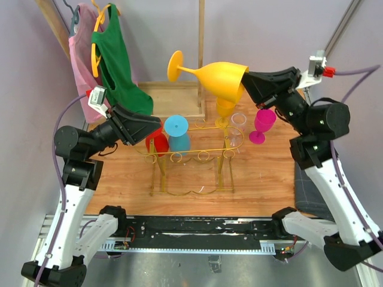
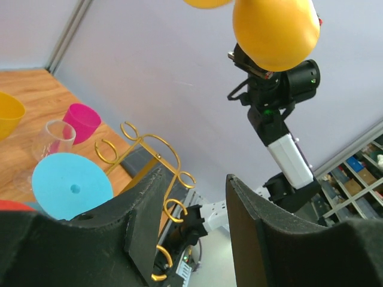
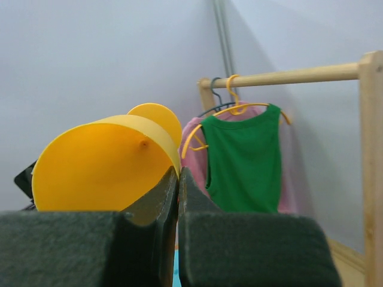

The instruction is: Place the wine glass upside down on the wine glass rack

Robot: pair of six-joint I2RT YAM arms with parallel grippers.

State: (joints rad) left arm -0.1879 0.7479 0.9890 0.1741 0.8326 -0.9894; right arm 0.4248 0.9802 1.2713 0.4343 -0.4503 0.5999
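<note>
We log, by finish:
- wine glass [image 1: 222, 81], yellow: opaque plastic, smooth, soft sheen.
- wine glass rack [image 1: 191, 156]: thin gold metal wire, glossy.
- tabletop [image 1: 263, 173]: wood, brown, grain showing, satin.
- blue glass [image 1: 177, 133] & pink glass [image 1: 263, 122]: opaque plastic, smooth.
- clear glass [image 1: 238, 122]: transparent, shiny; we can't tell glass vs. plastic.
- green top [image 1: 116, 60]: cloth, matt.
- hanging rail [image 3: 299, 76]: bare pale wood.
- left pincer [image 2: 194, 185], fingers [image 2: 263, 239]: black, matt, rough-grained.
- right arm shell [image 1: 347, 203]: white plastic, glossy.
</note>
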